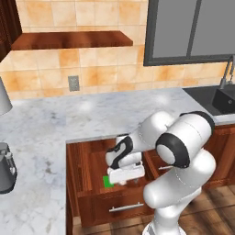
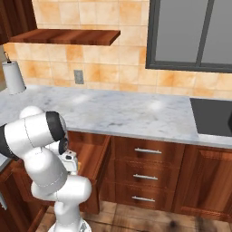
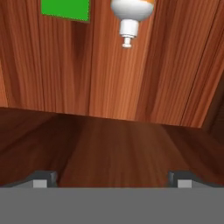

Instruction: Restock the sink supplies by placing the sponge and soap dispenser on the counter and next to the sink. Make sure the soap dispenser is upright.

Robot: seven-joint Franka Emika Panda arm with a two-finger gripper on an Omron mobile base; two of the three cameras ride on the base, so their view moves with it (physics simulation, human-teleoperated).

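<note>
The sponge (image 3: 65,9), flat and bright green, lies on the wooden floor of the open drawer (image 1: 89,170), at the top left of the hand view; a green corner of the sponge (image 1: 108,181) shows beside the hand. To its right the soap dispenser (image 3: 130,13) lies on its side, whitish pump pointing toward the hand, with only a sliver of orange body at the top edge. My gripper (image 3: 112,177) is open inside the drawer, short of both items and holding nothing. The gripper (image 1: 126,176) is low in the drawer. The counter (image 1: 92,114) runs above, with the dark sink (image 1: 215,98) at the right.
The faucet (image 1: 227,71) rises behind the sink. A paper towel roll (image 2: 13,77) and a dark appliance (image 1: 5,167) stand on the left counter. A wooden wall shelf (image 1: 73,40) hangs above. Closed drawers (image 2: 147,176) sit right of the open one, whose side walls flank the hand.
</note>
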